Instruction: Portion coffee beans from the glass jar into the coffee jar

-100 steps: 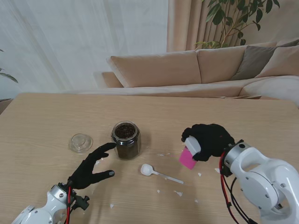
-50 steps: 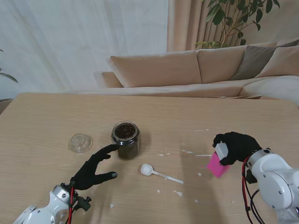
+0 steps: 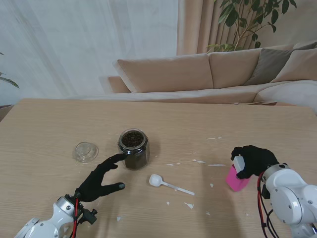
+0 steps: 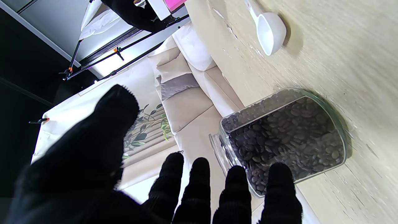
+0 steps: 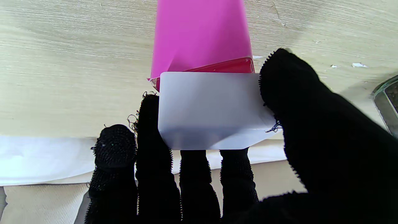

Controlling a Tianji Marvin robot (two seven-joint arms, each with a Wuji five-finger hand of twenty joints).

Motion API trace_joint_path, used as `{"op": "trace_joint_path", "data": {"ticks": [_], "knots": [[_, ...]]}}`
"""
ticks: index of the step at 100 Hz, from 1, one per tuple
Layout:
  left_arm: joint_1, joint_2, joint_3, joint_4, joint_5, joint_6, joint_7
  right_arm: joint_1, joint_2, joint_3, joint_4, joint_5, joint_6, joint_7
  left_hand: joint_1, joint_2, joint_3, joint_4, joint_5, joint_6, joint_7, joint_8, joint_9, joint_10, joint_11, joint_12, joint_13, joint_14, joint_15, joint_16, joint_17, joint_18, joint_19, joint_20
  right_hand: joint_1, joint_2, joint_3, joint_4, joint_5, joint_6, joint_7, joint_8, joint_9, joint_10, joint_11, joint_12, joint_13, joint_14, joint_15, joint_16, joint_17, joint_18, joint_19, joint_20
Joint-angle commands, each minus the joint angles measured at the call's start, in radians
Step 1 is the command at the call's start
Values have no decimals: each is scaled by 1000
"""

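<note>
Fingers [image 3: 113,159] of my left hand [image 3: 97,179] are spread apart and hold nothing; the glass jar [image 3: 133,148] stands upright just beyond their tips, far and right of them, lid off and full of coffee beans [image 4: 289,130]. The glass lid [image 3: 85,151] lies left of it. A white scoop [image 3: 170,184] lies near-right, handle pointing right. At far right, my right hand [image 3: 253,159] is clamped on the pink coffee jar's [image 3: 237,178] white cap [image 5: 211,109]; contents unseen.
</note>
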Motion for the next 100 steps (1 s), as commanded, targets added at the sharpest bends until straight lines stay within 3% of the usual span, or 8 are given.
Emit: {"op": "trace_joint_path", "data": {"ticks": [1, 12, 22, 40, 61, 77, 93, 100], "knots": [[5, -5, 1, -8, 1, 4, -16, -7, -4, -8, 7, -5, 7, 11, 10, 34, -16, 32, -40, -22, 18, 4, -16, -29, 14, 9, 0, -33, -18, 9, -1, -33, -15, 24, 50, 128, 146, 108, 17, 36, 53, 62, 14, -45, 110, 28, -43, -64, -24, -17, -8, -19, 27, 18], [6, -5, 1, -9, -1, 5, -16, -9, -4, -10, 9, -16, 9, 15, 9, 35, -18, 32, -39, -24, 18, 4, -15, -30, 14, 10, 1, -33, -18, 10, -3, -32, -15, 24, 13, 124, 118, 113, -35, 57, 9, 74, -52, -35, 85, 13, -100, -57, -63, -37, -42, -21, 16, 21], [6, -5, 1, -10, -1, 5, -15, -12, -4, -12, 0, -29, 20, 30, 6, 36, -21, 31, -41, -25, 18, 4, -16, -34, 15, 10, 1, -34, -18, 9, -4, -31, -16, 24, -52, 127, 63, 102, -115, 76, -65, 73, -149, -26, 27, -24, -198, -8, -116, -60, -126, 12, 0, 44], [6, -5, 0, -11, -3, 7, -16, -28, -3, -7, -33, -51, 44, 68, 7, 36, -22, 32, -40, -27, 18, 4, -15, -34, 15, 11, 1, -34, -19, 9, -6, -29, -17, 24, -132, 174, -86, 92, -225, 58, -327, -54, -299, -2, -118, -132, -330, 92, -215, -81, -261, 87, -97, 82], [7, -5, 0, -13, -6, 11, -18, -54, -3, 11, -82, -53, 53, 107, 4, 37, -25, 32, -40, -29, 19, 4, -16, -34, 15, 11, 1, -35, -20, 9, -9, -27, -18, 23, -223, 249, -251, 94, -335, 66, -467, -99, -402, 21, -219, -217, -439, 131, -408, -198, -389, 153, -348, -36], [8, -5, -1, -13, -4, 14, -20, -70, -8, 26, -119, -40, 63, 91, 2, 42, -29, 31, -33, -34, 22, 5, -15, -34, 14, 10, 1, -34, -23, 7, -16, -27, -21, 23, -258, 265, -256, 97, -358, 65, -528, -113, -414, 18, -301, -283, -498, 89, -487, -266, -462, 149, -522, -160], [17, -5, -6, -23, -6, 29, -21, -87, -16, 27, -154, 9, 52, 10, 6, 62, -45, 30, -18, -37, 22, 5, -17, -28, 11, 8, -3, -34, -29, 5, -28, -32, -24, 23, -197, 337, -264, 107, -315, 40, -528, -133, -408, -1, -268, -280, -494, -37, -519, -311, -497, 47, -655, -303], [23, -6, -12, -30, -11, 37, -23, -88, -22, 9, -162, 50, 56, -46, 16, 83, -83, 32, -9, -38, 14, 0, -17, -29, 2, 1, -9, -36, -37, 2, -43, -38, -29, 22, -160, 393, -292, 119, -277, 46, -539, -184, -395, -6, -263, -296, -497, -81, -537, -350, -514, -4, -712, -406]]}}
